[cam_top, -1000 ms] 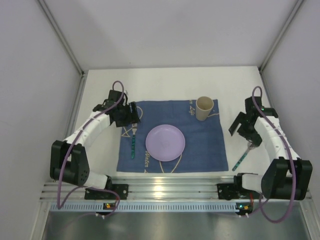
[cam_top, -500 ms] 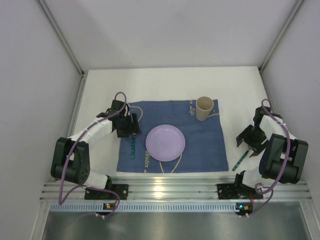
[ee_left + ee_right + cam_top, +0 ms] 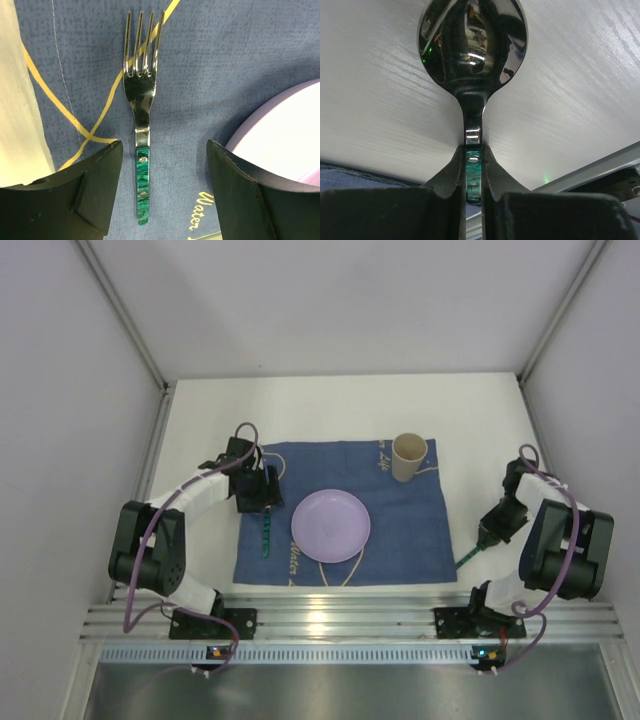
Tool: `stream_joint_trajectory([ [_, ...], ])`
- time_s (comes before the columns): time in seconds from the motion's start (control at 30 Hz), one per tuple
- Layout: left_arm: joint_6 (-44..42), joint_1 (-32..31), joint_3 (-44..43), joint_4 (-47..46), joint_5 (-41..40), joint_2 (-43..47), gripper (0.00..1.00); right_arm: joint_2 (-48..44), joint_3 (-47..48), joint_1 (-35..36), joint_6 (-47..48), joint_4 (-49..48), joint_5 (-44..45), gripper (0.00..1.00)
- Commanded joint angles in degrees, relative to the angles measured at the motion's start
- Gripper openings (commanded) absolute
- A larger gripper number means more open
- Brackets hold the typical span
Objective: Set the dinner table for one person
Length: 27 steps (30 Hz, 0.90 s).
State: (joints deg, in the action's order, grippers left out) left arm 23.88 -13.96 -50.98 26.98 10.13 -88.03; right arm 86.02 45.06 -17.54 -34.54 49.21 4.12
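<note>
White dinner table (image 3: pixel 300 405) — right claw (image 3: pixel 472 150) pinches spoon (image 3: pixel 472 40), handle mostly visible; left claw (image 3: pixel 164 145) spread over fork (image 3: pixel 141 90).

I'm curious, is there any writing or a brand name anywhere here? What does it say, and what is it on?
"Water": yellow handwriting on the blue placemat, near the end of the fork handle, seen from the left wrist.
Script on the placemat's far edge beside the cup: too small to read.
Fork, spoon, plate, cup: no writing visible.
</note>
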Motion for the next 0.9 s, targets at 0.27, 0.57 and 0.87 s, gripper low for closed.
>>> stream_joint_trajectory([
  [0.27, -1.73, 0.24, -7.28, 2.8, 1.47, -0.13, 0.73, -4.1, 17.47, 1.54, 6.32, 4.22, 12.13, 0.0],
  [0.57, -0.41, 0.24, -8.61, 7.47, -1.34, 4.7, 0.8, -8.22, 31.06, 30.43, 8.63, 7.74, 5.29, 0.0],
  [0.87, 2.31, 0.24, -6.59, 11.25, -3.63, 13.14, 0.91, -15.53, 15.95, 54.97, 1.07, -3.49, 0.89, 0.0],
])
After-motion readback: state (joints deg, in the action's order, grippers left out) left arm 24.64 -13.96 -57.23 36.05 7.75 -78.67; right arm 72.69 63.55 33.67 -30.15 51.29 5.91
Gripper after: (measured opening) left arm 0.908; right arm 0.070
